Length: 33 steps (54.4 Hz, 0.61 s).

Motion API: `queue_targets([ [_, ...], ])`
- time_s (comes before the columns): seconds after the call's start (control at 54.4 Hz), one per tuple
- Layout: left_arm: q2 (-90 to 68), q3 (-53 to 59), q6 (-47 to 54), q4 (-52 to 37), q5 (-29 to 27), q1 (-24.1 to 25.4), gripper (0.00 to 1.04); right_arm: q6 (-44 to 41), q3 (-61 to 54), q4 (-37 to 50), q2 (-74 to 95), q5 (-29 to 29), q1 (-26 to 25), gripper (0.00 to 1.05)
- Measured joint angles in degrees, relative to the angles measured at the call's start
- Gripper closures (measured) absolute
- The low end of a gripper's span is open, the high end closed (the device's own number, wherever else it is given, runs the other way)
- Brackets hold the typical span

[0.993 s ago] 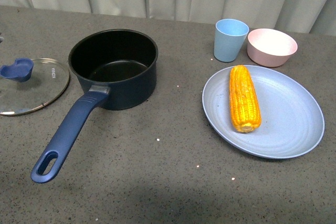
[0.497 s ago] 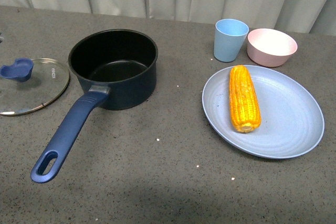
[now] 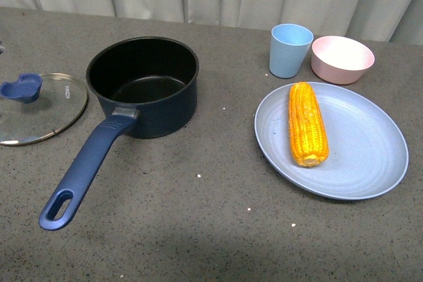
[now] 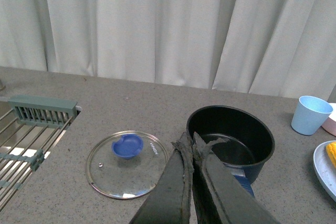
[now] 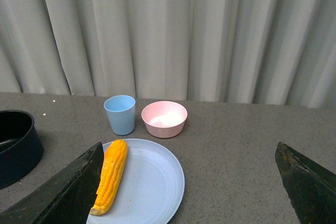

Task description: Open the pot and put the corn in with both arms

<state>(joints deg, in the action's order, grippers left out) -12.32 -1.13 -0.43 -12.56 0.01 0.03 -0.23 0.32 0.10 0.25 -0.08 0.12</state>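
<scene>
Navy-blue, the pot (image 3: 142,87) stands uncovered on the desk (image 3: 198,229), with its glass lid (image 3: 41,111) lying flat just beside it on my left. I judge the opening done, so the step in hand is the corn (image 3: 308,123). It lies on the pale blue plate (image 3: 370,163), well apart from the pot. My left gripper (image 4: 191,142) is pinched together on nothing. My right gripper (image 5: 187,153) is spread wide, facing the plate. Next it should come down across the corn's middle and close.
</scene>
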Motion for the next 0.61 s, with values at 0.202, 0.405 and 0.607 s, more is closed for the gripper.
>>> queue_targets([
  [0.202,2.97,0.00,0.00,3.02,0.00,0.00,1.01,0.00,0.00,0.00,0.00,0.00,0.00,0.09],
  [0.405,11.93,0.00,0.00,12.33,0.00,-0.02,0.99,0.00,0.00,0.00,0.00,0.00,0.00,0.09],
  [0.607,11.98,0.00,0.00,12.44,-0.02,-0.02,0.66,0.00,0.00,0.00,0.00,0.00,0.00,0.09],
])
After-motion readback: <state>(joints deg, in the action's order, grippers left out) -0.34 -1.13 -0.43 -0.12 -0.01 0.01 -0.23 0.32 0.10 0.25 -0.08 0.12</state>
